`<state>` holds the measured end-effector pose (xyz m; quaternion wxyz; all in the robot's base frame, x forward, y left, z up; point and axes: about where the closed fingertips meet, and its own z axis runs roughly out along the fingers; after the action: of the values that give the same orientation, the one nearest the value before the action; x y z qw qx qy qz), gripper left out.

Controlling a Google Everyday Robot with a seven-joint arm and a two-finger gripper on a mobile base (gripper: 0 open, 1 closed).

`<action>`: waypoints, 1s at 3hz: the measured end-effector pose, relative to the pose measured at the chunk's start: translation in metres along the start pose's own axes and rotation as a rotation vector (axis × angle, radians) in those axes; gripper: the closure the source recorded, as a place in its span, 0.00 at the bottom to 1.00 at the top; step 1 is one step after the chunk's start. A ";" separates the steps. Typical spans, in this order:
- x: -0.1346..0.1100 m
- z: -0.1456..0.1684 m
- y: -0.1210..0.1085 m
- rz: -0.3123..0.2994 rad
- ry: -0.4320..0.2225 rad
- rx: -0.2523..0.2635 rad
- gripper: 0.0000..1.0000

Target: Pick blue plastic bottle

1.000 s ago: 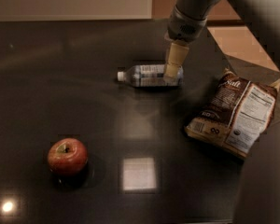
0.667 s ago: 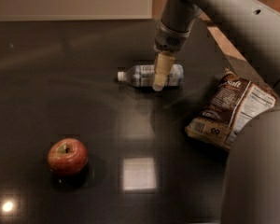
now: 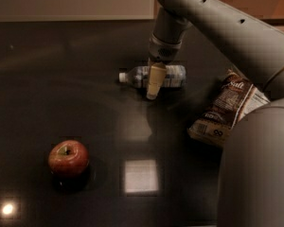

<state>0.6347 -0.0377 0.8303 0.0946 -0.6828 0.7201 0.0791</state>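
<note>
Camera view looked down on a dark, shiny table (image 3: 52,70). The blue plastic bottle (image 3: 173,75) lay on its side near the back middle of the table. Its white cap pointed to the left. The gripper (image 3: 153,83) hung down from the gray arm (image 3: 217,22), right at the bottle. Its tan end crossed in front of the bottle's middle and hid a bit of it. I could not tell if the gripper was spread wide or pinching the bottle.

A brown snack bag (image 3: 227,109) lay flat to the right of the bottle, near it but not touching. A big round gray part of the robot (image 3: 258,174) filled the bottom right corner and hid the bag's lower edge. A red apple (image 3: 68,158) sat at the front left, well apart from the bottle, with its stem end up. A pale square of light (image 3: 140,176) shone on the table beside the apple. A small bright spot (image 3: 8,209) glowed in the bottom left corner.
</note>
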 end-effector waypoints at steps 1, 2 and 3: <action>-0.005 0.001 0.002 -0.007 -0.001 -0.012 0.40; -0.007 -0.005 0.003 -0.017 0.000 -0.018 0.64; -0.011 -0.024 0.003 -0.032 -0.002 -0.014 0.87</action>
<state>0.6319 -0.0327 0.8557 0.0915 -0.6948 0.7084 0.0833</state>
